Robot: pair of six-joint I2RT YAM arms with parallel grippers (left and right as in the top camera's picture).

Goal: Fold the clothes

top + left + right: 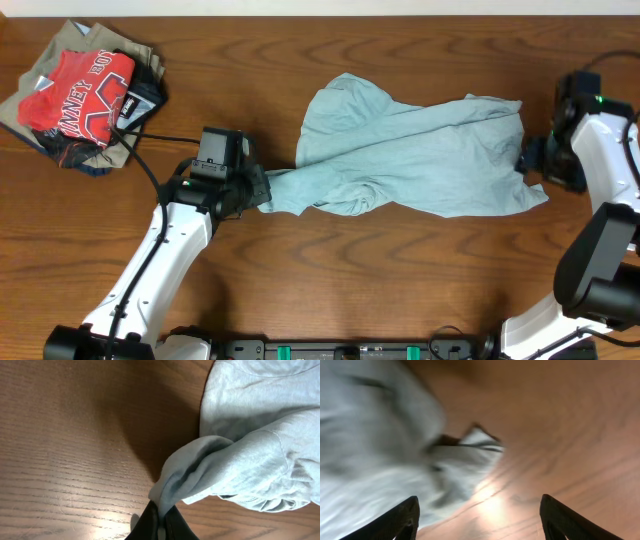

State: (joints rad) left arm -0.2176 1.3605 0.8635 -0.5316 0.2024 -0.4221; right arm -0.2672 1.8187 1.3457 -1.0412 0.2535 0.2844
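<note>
Overhead, the left arm reaches diagonally from the near edge toward the middle of the table, and the left gripper is at the left corner of the shirt, which lies wrinkled across the table's centre. Only its wrist view shows the jaws pressed together on a bunched fold of cloth. The right arm bends in from the right side. The right gripper stands wide apart and holds nothing, with the shirt's blurred right edge just ahead.
</note>
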